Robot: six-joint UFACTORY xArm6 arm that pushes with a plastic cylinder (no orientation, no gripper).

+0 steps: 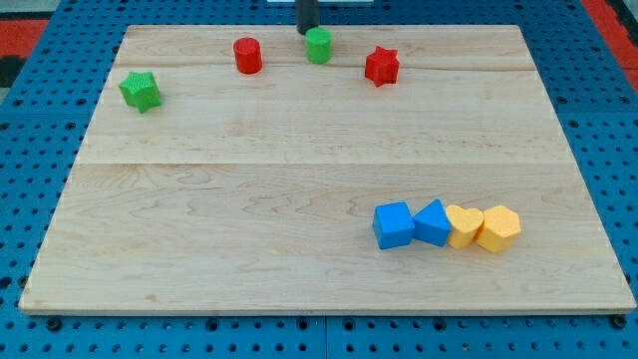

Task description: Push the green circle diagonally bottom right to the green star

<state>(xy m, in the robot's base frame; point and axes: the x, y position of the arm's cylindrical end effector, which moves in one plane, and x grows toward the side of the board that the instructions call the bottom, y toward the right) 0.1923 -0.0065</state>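
The green circle [318,45] stands near the board's top edge, a little right of centre. The green star [141,91] lies far to the view's left, lower than the circle. My tip [307,31] is at the end of the dark rod coming down from the view's top; it sits just above and left of the green circle, touching or nearly touching it.
A red circle [247,55] stands left of the green circle and a red star [381,66] to its right. At the lower right lie a blue cube [394,224], a blue block [433,221], a yellow heart [464,225] and a yellow hexagon [497,228] in a row.
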